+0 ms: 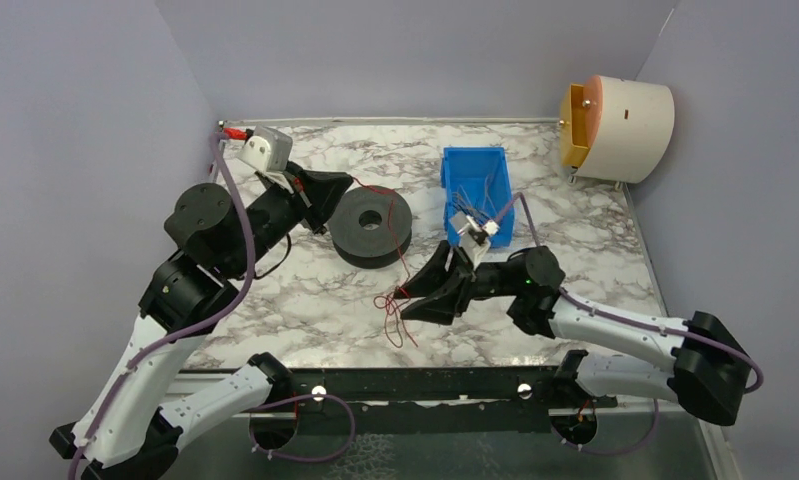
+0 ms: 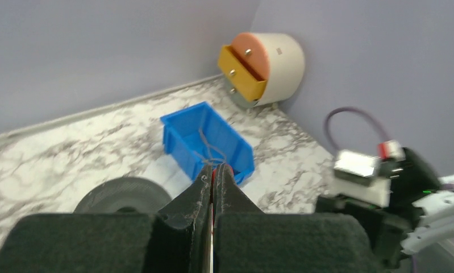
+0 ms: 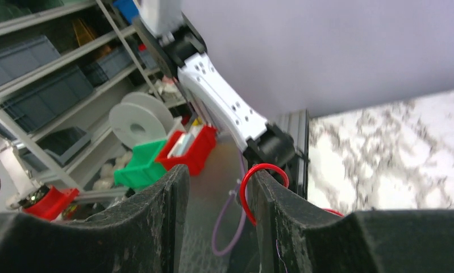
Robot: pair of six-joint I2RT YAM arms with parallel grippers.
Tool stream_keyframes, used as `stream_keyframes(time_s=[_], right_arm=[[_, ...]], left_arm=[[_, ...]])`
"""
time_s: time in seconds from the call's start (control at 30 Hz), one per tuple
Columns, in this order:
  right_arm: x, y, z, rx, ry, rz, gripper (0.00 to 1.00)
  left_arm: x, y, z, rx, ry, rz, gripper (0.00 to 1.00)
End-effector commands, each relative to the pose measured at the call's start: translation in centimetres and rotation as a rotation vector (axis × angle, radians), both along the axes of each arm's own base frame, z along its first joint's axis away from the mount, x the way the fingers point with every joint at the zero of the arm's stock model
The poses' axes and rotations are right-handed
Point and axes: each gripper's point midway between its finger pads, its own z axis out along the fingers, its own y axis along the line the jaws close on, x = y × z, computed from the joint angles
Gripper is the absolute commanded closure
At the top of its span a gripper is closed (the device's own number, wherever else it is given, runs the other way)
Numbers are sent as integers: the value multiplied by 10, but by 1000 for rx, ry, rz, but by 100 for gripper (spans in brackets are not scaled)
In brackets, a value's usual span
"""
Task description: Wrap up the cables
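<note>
As the left hand (image 2: 213,170) pinches a red cable (image 1: 393,322) tight high above the table, that cable runs over the black spool and drops to a loose tangle in mid-air. Right hand (image 3: 219,176) sits at the tangle, spread apart, a red loop in its gap. More cables (image 1: 480,195) lie in the blue bin (image 1: 449,200).

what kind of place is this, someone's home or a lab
Most likely a robotics lab test cell: a marble-patterned table boxed in by plain lilac panels, and the right wrist view shows metal shelves with grey, green and red parts bins beyond it.
</note>
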Motion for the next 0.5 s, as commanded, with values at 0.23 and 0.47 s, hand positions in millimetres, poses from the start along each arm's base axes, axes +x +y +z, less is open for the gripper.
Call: stream_keyframes(time_s=[0.23,0.47], right_arm=[[3,-57,130,346,-140,-271,48],[11,-91,204,487,-276,-462,39]], left_arm=[[42,53,-101,154,196,393,100],[42,57,-164,257,316,422,100]])
